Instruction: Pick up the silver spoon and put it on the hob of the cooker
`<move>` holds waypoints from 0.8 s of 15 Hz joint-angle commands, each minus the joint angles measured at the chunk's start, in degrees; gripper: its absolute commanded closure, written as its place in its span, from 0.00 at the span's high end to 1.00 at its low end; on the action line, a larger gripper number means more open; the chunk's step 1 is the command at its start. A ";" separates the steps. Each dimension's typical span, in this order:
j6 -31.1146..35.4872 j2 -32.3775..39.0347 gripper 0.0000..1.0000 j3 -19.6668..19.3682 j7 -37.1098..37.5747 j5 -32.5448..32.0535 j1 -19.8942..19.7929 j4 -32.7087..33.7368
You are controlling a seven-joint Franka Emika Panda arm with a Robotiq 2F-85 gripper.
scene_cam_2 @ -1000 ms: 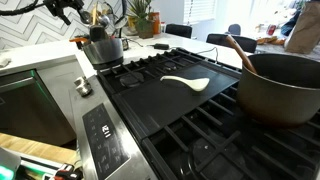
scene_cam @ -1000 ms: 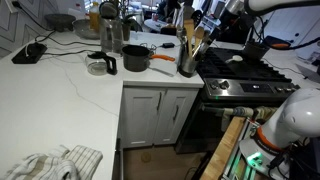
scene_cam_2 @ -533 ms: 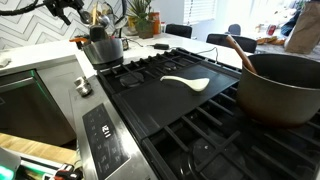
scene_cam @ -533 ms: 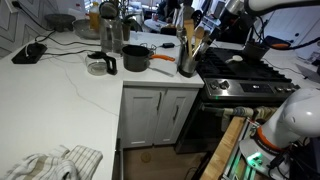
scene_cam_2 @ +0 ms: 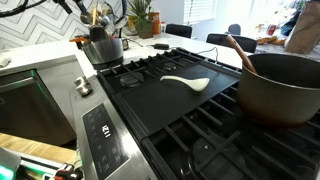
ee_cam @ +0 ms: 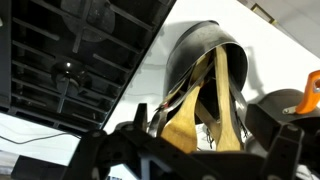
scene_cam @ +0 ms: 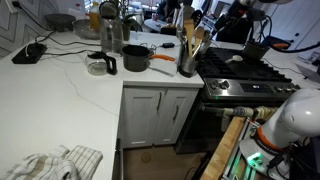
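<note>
The arm (scene_cam: 240,12) reaches in from high up over the corner where the white worktop (scene_cam: 60,90) meets the cooker, its wrist turned down at a tilt. In the wrist view the gripper (ee_cam: 195,152) hangs right above the utensil holder (ee_cam: 205,45), which stands on the worktop just beside the hob (ee_cam: 60,60). The two dark fingers (ee_cam: 115,150) are spread wide apart at either side, gripping nothing, with the wooden utensils (ee_cam: 190,120) sticking up between them. In an exterior view a pale, glossy spoon (scene_cam_2: 186,82) lies flat on the hob's black surface (scene_cam_2: 150,115), bowl up, near the big dark pot (scene_cam_2: 285,95) and well apart from the holder (scene_cam_2: 103,48). That spoon is creamy white, not silver.
</note>
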 commanded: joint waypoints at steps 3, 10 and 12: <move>-3.80 0.64 1.00 -9.25 -2.84 12.27 0.04 1.96; -8.99 7.44 1.00 -17.89 -11.70 27.77 1.39 4.79; -12.47 10.50 1.00 -18.98 -13.70 31.65 1.70 6.46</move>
